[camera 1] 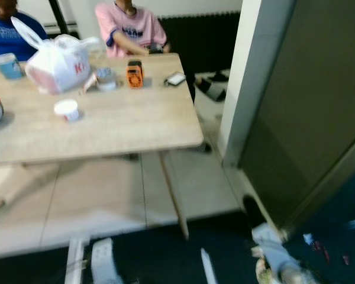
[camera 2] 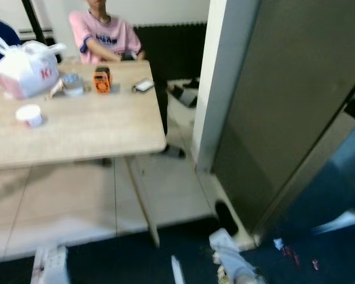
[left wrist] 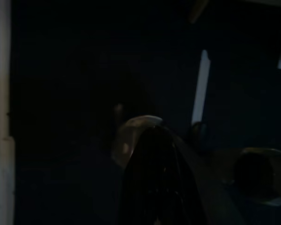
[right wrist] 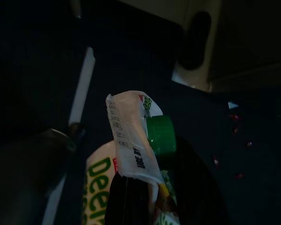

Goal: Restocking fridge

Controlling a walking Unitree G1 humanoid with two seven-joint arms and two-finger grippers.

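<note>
While hanging low over the dark blue floor (right wrist: 33, 70), right pincer (right wrist: 152, 201) clamping a white pouch (right wrist: 129, 140) with green lettering and a green screw cap (right wrist: 160, 135); pouch sticking up between the black fingers (right wrist: 196, 187), cap just beside the folded top flap, lower body of pouch pinned in the grip. Seen from the head views as a pale bundle low on the robot's right, near the foot of the grey fridge (camera 2: 284, 118). Fridge standing to the right, its side panel filling that side, white wall edge (camera 2: 210, 77) beside it.

Left pincer (left wrist: 154, 187) hanging in the dark, something pale and rounded (left wrist: 131, 136) sitting against its fingers; whether gripping or gaping, cannot tell.

Ahead and left, wooden counter (camera 1: 118, 124) carrying a white plastic bag (camera 1: 59, 62), a small white cup (camera 1: 67, 109), an orange device (camera 1: 134, 75), a phone (camera 1: 176, 78). Person in pink shirt (camera 1: 130, 26) sitting behind the counter, another in blue (camera 1: 6, 35) at far left.
</note>
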